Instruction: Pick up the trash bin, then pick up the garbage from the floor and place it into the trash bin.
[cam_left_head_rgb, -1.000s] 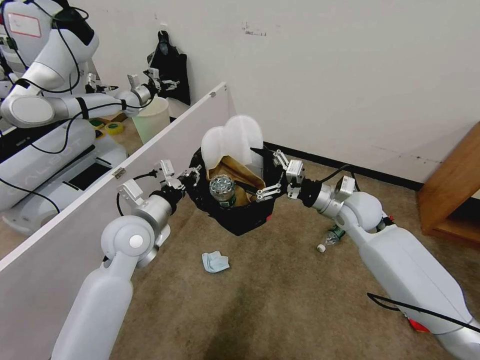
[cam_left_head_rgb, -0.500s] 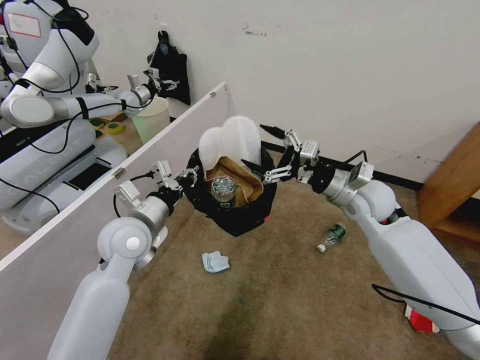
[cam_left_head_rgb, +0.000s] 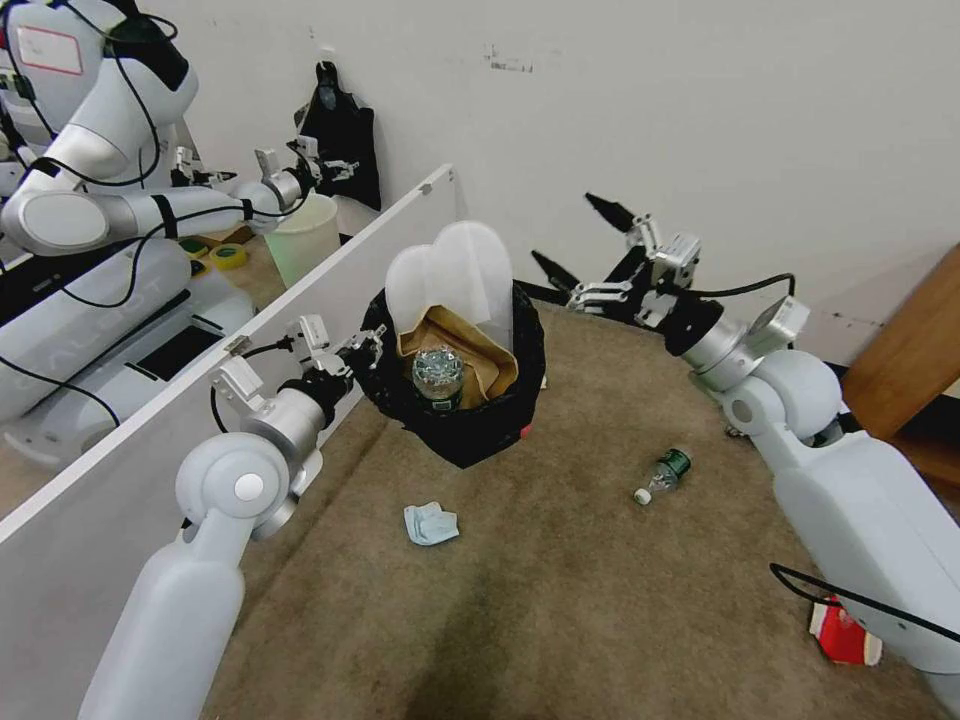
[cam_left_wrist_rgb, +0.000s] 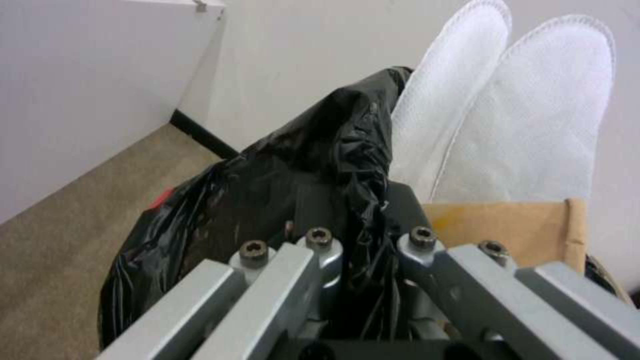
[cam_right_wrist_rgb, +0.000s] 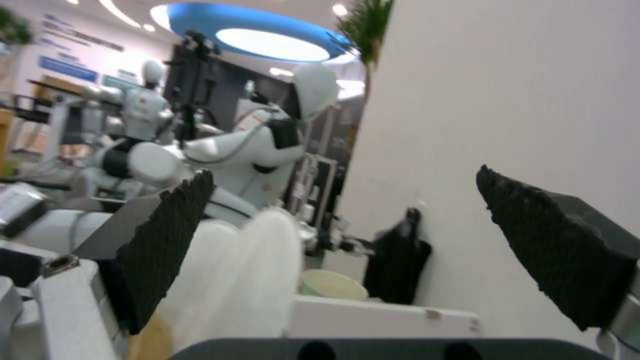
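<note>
The trash bin (cam_left_head_rgb: 462, 400), its black bag draped over the rim, hangs clear of the floor (cam_left_head_rgb: 560, 600) near the white partition (cam_left_head_rgb: 200, 400), carried by the left gripper (cam_left_head_rgb: 362, 345). In the left wrist view the 2 fingers (cam_left_wrist_rgb: 320, 245) are closed tight on a fold of the black liner at the rim (cam_left_wrist_rgb: 360, 200), so the bin is held by that pinch. Inside it stand 2 flat white slippers (cam_left_head_rgb: 455, 275) poking well above the rim, with a brown paper bag (cam_left_head_rgb: 470, 345) in front of them and a clear bottle (cam_left_head_rgb: 437, 372) standing by the bag.

The right gripper (cam_left_head_rgb: 590, 250) is raised beside the bin on the wall side, apart from it, with its black pads (cam_right_wrist_rgb: 567, 250) spread wide and nothing between them.

The bin is already picked up, so I judge the step in hand to be the collecting of litter, with the empty right gripper free for another piece. On the carpet lie a pale blue mask (cam_left_head_rgb: 431, 523) just in front of the bin, a bottle with a green label (cam_left_head_rgb: 662, 475) toward the right arm, and a red-white carton (cam_left_head_rgb: 845, 635) near the right edge of the head view, partly behind the right arm. The next move calls for lowering the open right gripper over 1 of these, probably the nearby bottle, and closing across its body while the left keeps the bin steady.
</note>
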